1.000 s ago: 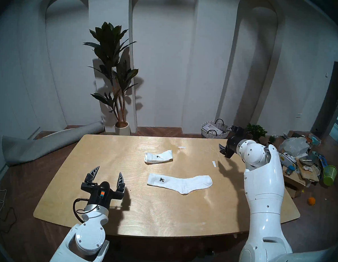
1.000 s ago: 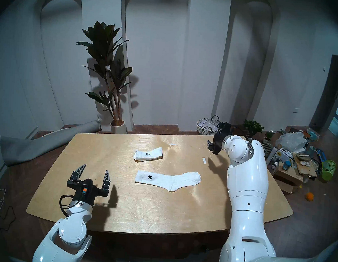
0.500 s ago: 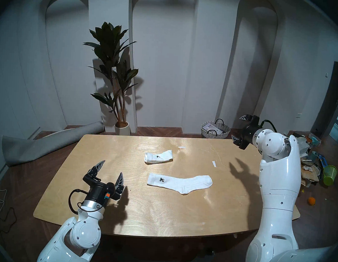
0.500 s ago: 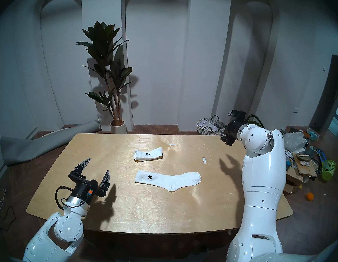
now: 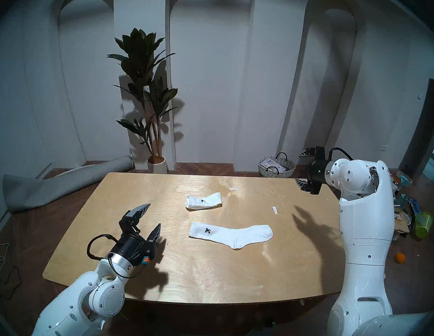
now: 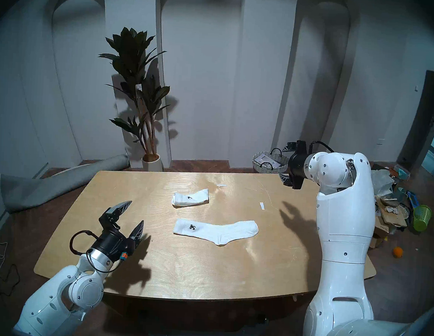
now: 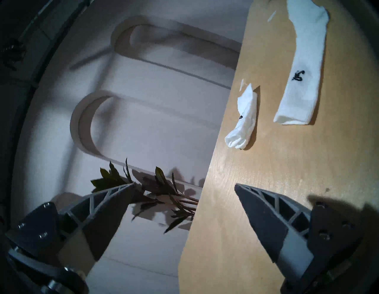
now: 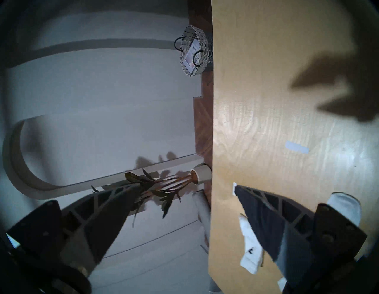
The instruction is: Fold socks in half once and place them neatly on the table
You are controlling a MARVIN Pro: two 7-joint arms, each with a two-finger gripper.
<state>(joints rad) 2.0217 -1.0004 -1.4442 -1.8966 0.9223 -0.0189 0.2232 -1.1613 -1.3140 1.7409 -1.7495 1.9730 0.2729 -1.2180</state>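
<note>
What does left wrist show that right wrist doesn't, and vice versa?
Only left wrist: most of the flat sock, with its cuff and black logo, and the left gripper, jaws open and empty.

Only right wrist: the wicker basket on the floor beyond the table, the plant's white pot, and the right gripper, also open and empty; here the flat sock is mostly hidden behind a finger.

Both: the table, the folded sock, the plant's leaves, a paper strip and the arched wall.
</note>
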